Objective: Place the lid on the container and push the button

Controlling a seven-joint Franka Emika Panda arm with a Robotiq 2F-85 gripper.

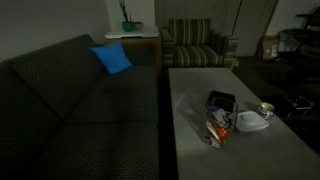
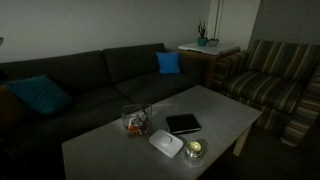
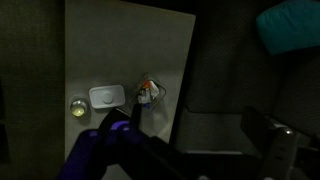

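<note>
So far nothing of the task looks done. The gripper (image 3: 127,128) hangs high over the table (image 3: 120,40) with its jaws spread wide and nothing between them. The wrist view is dim, but a bluish-lit finger and a dark bar beside it can be made out, and so can the table with the things on it. It does not show clearly in either exterior view.

Well below the gripper and a little ahead of its tips, the lid (image 3: 106,96) lies flat on the table top, white. The container (image 3: 150,93) stands just to one side of the lid, near it but not touching, with its mouth uncovered. Its red and orange contents show in both exterior views (image 1: 218,128) (image 2: 135,122), and so does the lid lying apart from it (image 1: 252,122) (image 2: 166,143). On the far side of the lid from the container, also below the gripper, sits a small round tin (image 3: 78,106), which has no part in the job. A dark flat slab (image 2: 183,124) lies on the table beyond the container.

Everything is left to do. The gripper has to come down to the lid, take it, carry it sideways over the container and seat it squarely on the rim. Then it has to press the button. A round button can be made out in the middle of the lid, so that push must land there.
</note>
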